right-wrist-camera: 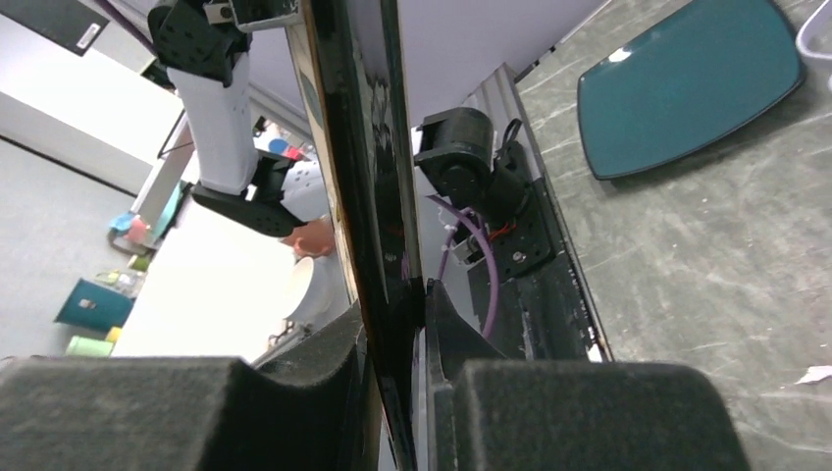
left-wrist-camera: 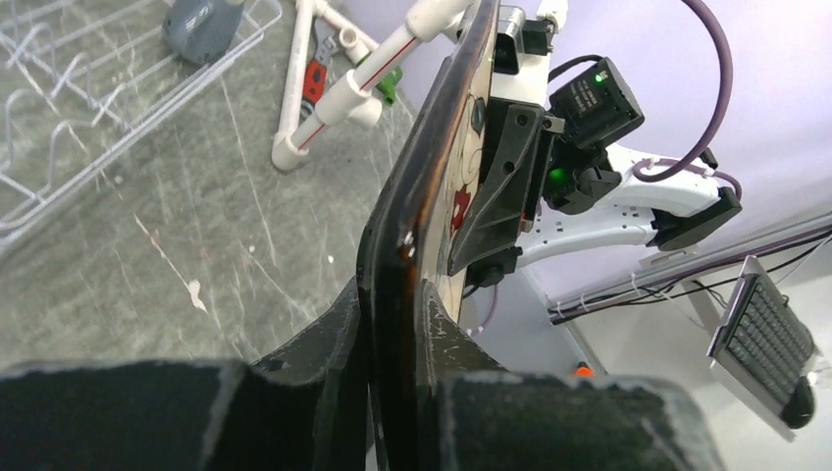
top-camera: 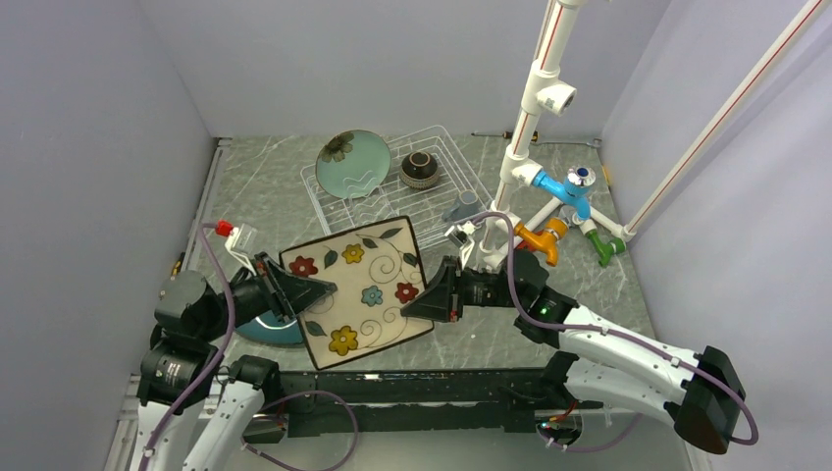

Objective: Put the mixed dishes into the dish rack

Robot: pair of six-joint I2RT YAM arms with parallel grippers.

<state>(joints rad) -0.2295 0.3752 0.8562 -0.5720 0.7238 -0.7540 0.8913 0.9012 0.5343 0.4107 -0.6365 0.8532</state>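
Observation:
Both grippers hold the cream floral square plate (top-camera: 358, 289) above the table. My left gripper (top-camera: 319, 290) is shut on its left edge and my right gripper (top-camera: 420, 302) is shut on its right edge. Each wrist view shows the plate edge-on between that gripper's fingers: the left wrist view (left-wrist-camera: 397, 294) and the right wrist view (right-wrist-camera: 378, 226). The white wire dish rack (top-camera: 471, 182) stands behind. In it are the pale green round plate (top-camera: 351, 163), the brown bowl (top-camera: 419, 169) and the small grey mug (top-camera: 461, 206). The dark teal square plate (top-camera: 265, 331) lies flat under the left arm (right-wrist-camera: 687, 83).
A white pipe stand (top-camera: 535, 108) with blue, orange and green fittings rises right of the rack, with a second pipe (top-camera: 726, 108) slanting to the right wall. Grey walls close in the table on three sides.

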